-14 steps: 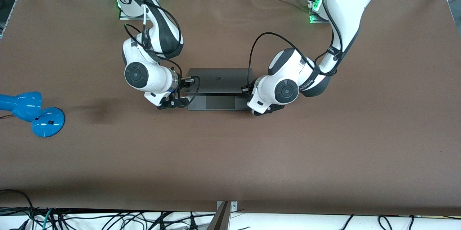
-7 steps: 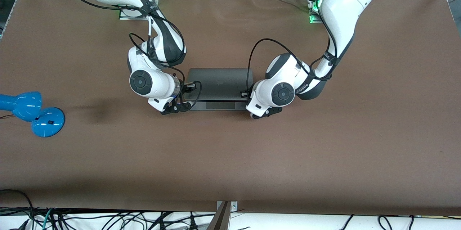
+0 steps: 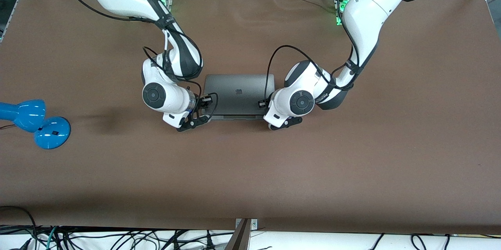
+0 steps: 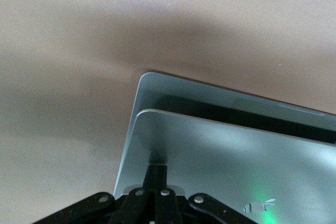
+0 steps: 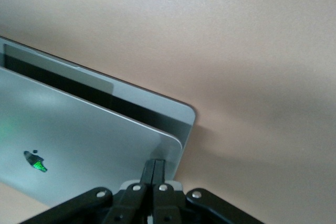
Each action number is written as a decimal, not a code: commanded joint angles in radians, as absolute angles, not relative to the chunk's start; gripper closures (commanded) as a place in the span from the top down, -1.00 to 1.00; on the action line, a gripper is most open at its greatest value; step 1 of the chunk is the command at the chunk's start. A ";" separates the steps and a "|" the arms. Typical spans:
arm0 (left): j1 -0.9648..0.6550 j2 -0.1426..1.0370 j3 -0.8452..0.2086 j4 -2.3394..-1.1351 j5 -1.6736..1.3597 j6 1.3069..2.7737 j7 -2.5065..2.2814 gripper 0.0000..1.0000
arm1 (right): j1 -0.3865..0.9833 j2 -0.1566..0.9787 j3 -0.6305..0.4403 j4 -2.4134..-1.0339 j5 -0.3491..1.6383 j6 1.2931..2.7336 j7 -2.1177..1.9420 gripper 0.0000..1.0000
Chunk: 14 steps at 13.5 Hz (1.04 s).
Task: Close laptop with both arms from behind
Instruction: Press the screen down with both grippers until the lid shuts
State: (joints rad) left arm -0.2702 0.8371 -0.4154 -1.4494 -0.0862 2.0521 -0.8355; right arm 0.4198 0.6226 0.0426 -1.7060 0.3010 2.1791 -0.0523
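Pressing now: both black two-finger grippers bear down on the lid of the slim space-grey metal laptop [image 3: 238, 94], one at each end of it.
Left gripper [image 4: 156, 174]: fingers pinched together with nothing between them, tips touching the lid by its corner toward the left arm's end of the table.
Right gripper [image 5: 154, 170]: same story, fingers closed empty, tips on the lid's corner toward the right arm's end.
Laptop position: mid-table on the brown tabletop [image 3: 250, 171], between the two white jointed arms.
Long axis: runs from one arm's end of the table to the other, so each gripper covers its own end and neither arm is closer.
Facing: hinge edge toward the robots' bases, opening edge toward the front camera; dark apple logo [image 3: 238, 91] showing on top.
Gap: wrist views show a narrow dark wedge between lid and base — nearly shut, not flat.
Next move, I'd judge: push straight down and evenly, or the lid twists.
Bystander: a glossy blue desk lamp [image 3: 33, 121] lies well apart at the right arm's end.
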 commanded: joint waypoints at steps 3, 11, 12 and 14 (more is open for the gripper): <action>-0.284 0.876 -0.410 -1.416 -0.042 2.075 -0.836 -1.00 | 0.414 0.653 0.048 -1.677 0.305 2.204 -0.081 -0.92; -0.302 0.894 -0.394 -1.416 -0.034 2.098 -0.836 -1.00 | 0.425 0.713 0.048 -1.674 0.305 2.303 -0.083 -0.92; -0.302 0.893 -0.393 -1.416 -0.034 2.098 -0.836 -1.00 | 0.425 0.713 0.048 -1.669 0.305 2.303 -0.083 -0.92; -0.305 0.893 -0.393 -1.416 -0.034 2.098 -0.836 -1.00 | 0.423 0.712 0.048 -1.652 0.308 2.299 -0.084 -0.92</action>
State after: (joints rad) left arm -0.2870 0.8783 -0.4024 -1.4476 -0.0755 2.0997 -0.8354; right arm 0.4236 0.6967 0.0435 -1.6851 0.3008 2.2959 -0.0654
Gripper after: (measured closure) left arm 0.991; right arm 0.956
